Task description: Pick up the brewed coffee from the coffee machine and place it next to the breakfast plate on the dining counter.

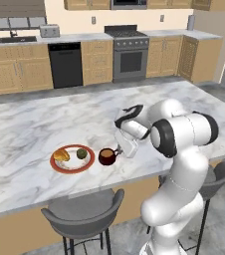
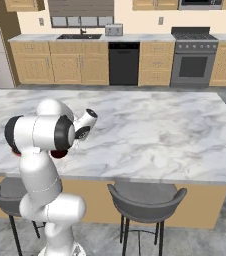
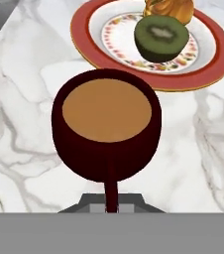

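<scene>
Your mug (image 1: 106, 156) of light brown coffee stands just beside the plate (image 1: 72, 159) | plate bears pastry (image 1: 61, 155), kiwi half (image 1: 81, 153) | gripper (image 1: 119, 151) at mug handle, grip state unclear.

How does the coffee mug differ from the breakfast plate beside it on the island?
The mug is dark red all over; the plate is white with a red rim and a coloured floral band. The mug is deep and holds light brown liquid; the plate is flat and carries a pastry and a green fruit half. The mug is narrower than the plate. Both are round and sit on the dining counter.
</scene>
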